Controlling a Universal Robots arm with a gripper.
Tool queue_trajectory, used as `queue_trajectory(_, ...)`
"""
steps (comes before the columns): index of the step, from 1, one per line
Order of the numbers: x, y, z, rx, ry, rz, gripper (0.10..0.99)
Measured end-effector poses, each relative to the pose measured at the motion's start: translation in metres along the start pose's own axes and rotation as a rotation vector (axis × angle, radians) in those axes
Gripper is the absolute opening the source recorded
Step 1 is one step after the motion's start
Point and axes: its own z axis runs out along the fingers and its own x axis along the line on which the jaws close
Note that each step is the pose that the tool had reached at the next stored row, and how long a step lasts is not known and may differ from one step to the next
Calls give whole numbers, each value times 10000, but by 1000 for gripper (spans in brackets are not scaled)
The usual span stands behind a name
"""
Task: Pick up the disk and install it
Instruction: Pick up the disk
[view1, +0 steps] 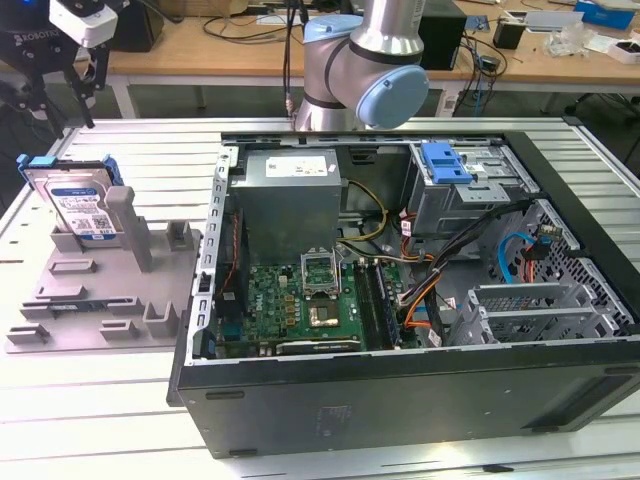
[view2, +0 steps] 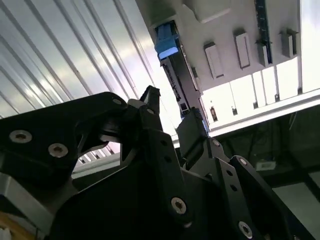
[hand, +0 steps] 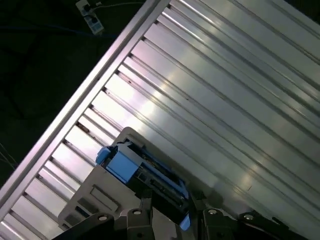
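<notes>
Neither step of the task is done. The disk (view1: 75, 205) stands on edge in the grey fixture (view1: 100, 290) at the exterior view's left, on the ribbed bench (view1: 90, 430), well apart from the open case (view1: 400, 410). Its label faces the camera and the blue carrier frames its top edge.

Your tool (view2: 171, 106) is part open and holds nothing. In the second wrist view the two black fingers (view2: 192, 125) stand apart. You see the disk edge-on through the gap between them, beyond the tips and touching neither. In the first wrist view the disk's blue-framed edge sits in the fixture just past the fingertips, with the bench's grooves running behind it. I judge that the tool is above the disk and lined up with it, but not down around it.

In the exterior view the arm (view1: 365, 60) rises behind the case. The case lies on its side with the board and the drive cage (view1: 470, 190) exposed, and a blue latch (view1: 445, 162) sits on top of that cage. You cannot tell from these views which bay is meant for the disk.

By my reading you are at the very start: the tool is over the disk, the grasp is not made, the disk is not lifted, and nothing is installed in the case.
</notes>
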Motion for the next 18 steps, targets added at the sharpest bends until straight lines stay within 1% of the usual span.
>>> queue_trajectory(3, 0, 0, 2, 16, 43, -724, 424)
queue_trajectory(11, 0, 0, 6, 51, 133, -2252, 424)
queue_trajectory(14, 0, 0, 6, 70, 183, -3089, 424)
queue_trajectory(18, 0, 0, 7, 88, 230, -3900, 424)
